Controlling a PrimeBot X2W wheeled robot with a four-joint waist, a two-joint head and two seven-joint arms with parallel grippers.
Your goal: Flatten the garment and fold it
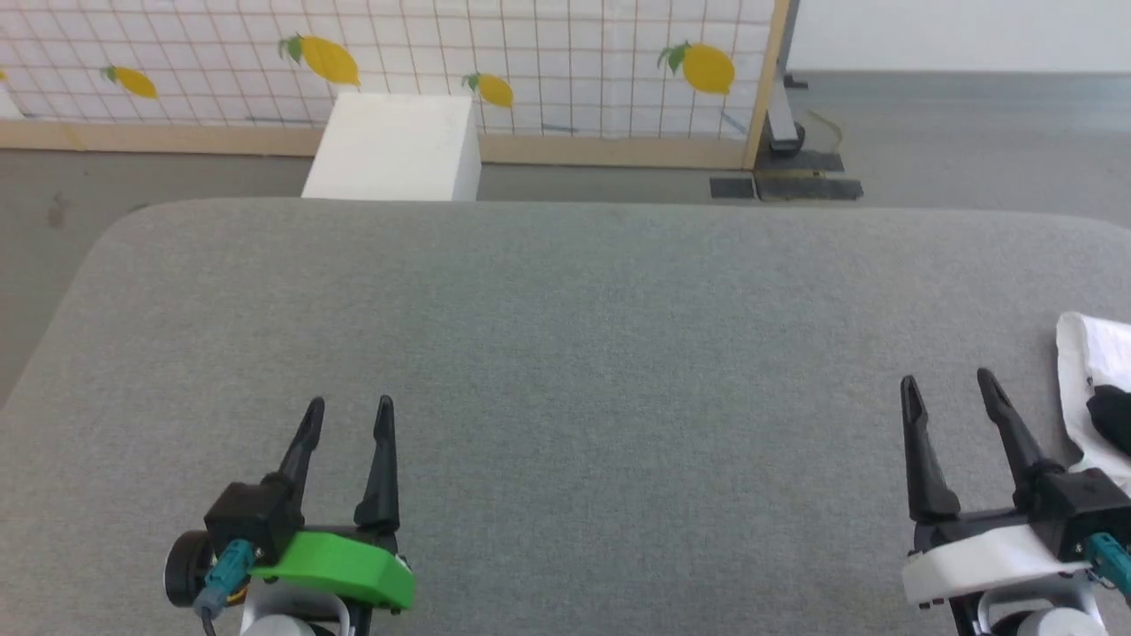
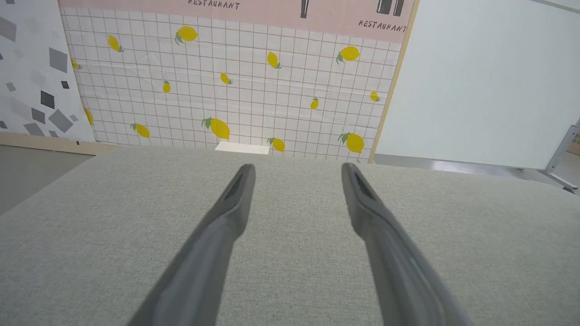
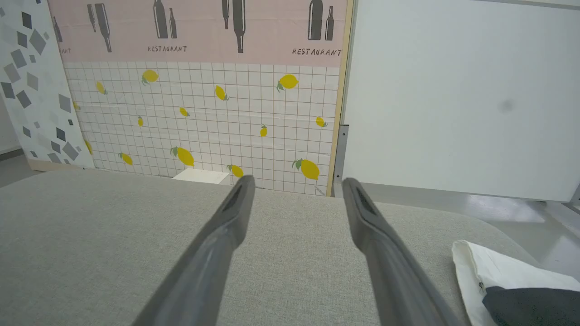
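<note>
One big grey fabric-covered bench [image 1: 565,300] with rounded corners takes up most of the head view. Behind it there's one white-tiled wall panel [image 1: 548,62] printed with yellow lemons, plus one plain white box [image 1: 393,146] on the floor just past the bench's far edge. One garment [image 1: 1091,371], soft white cloth with a black part, lies bunched at the bench's right edge, just beside the right end effector [image 1: 947,380] and clear of its fingers. Two end effectors total, that one and the left end effector [image 1: 349,406]. Both are spread wide, two dark fingers each, holding nothing.
</note>
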